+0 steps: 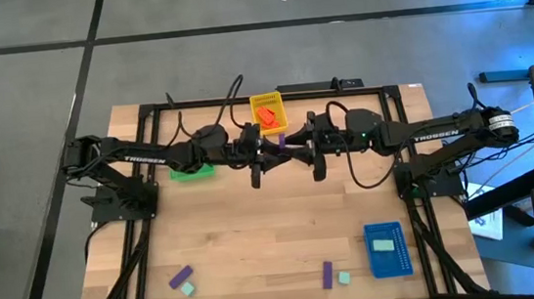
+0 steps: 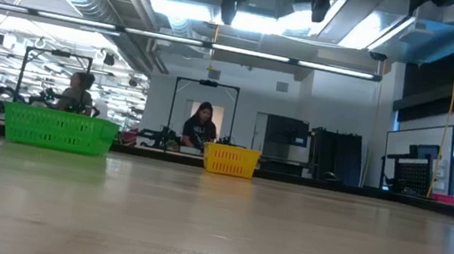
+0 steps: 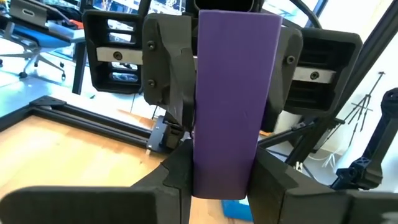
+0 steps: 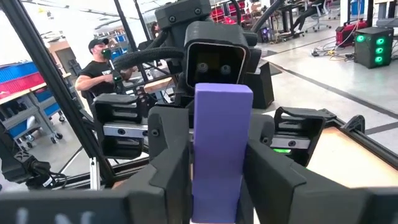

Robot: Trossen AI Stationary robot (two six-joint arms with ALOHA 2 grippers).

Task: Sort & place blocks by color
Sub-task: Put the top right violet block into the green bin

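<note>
A purple block (image 1: pixel 282 140) is up in the air over the table's far middle, between my two grippers, which meet tip to tip. My left gripper (image 1: pixel 269 147) reaches in from the table's left and my right gripper (image 1: pixel 298 144) from the right. Only my left gripper is shut on the block. In the left wrist view the purple block (image 3: pixel 233 93) fills the middle, with my right gripper (image 3: pixel 227 68) behind it. An orange-red block (image 1: pixel 267 117) lies in the yellow tray (image 1: pixel 267 100). A mint block (image 1: pixel 383 245) lies in the blue tray (image 1: pixel 388 265). My left gripper pinches the purple block's end nearest it (image 3: pixel 224 177) between its two fingers, one on each long side. It comes in level from the table's left. The block is lifted clear of the table. My right gripper is opening, with the block's end nearest it (image 4: pixel 214 186) between its two fingers, level from the table's right. In the left wrist view its fingers (image 3: pixel 169 74) flank the block's far part (image 3: pixel 239 43). The block spans the gap between both grippers.
The green tray (image 1: pixel 192 172) sits partly under my left arm, and the yellow tray lies just beyond the grippers. Near the table's near edge lie a purple block (image 1: pixel 180 276), a mint block (image 1: pixel 188 289), a purple block (image 1: pixel 327 274) and a mint block (image 1: pixel 343 278). People sit in the room behind.
</note>
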